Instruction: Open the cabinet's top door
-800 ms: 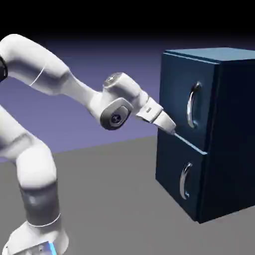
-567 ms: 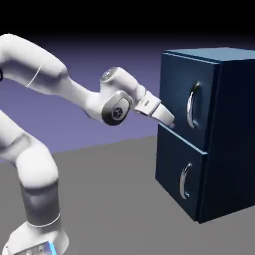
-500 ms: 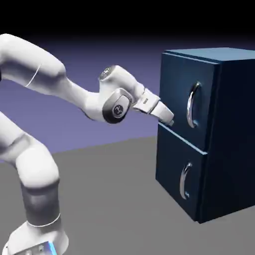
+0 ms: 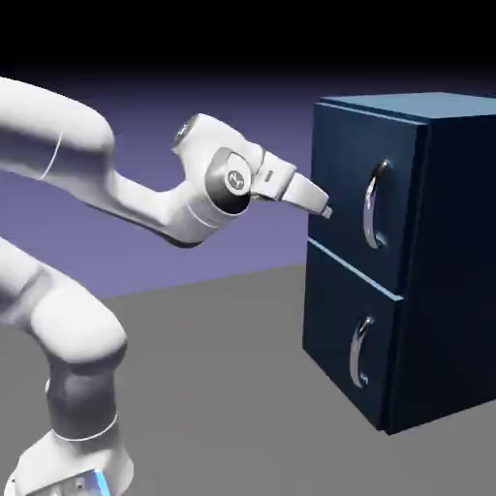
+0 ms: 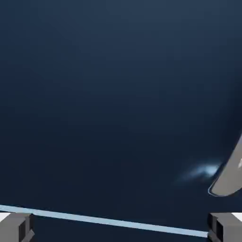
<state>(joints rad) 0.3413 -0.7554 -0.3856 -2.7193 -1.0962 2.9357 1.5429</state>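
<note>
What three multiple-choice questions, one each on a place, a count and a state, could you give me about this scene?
1. Where is the small two-fingered tool?
A) Below the cabinet
B) Before the upper door
C) On the cabinet's top

2. How many curved silver handles show in the exterior view?
A) One
B) Two
C) Four

3. How is the square dark-blue upper door?
A) Shut
B) Wide open
C) Removed

Answers:
1 B: its tips point at that panel, left of the upper curved silver handle.
2 B: one on each door.
3 A: it sits flush against the dark-blue cabinet.
</note>
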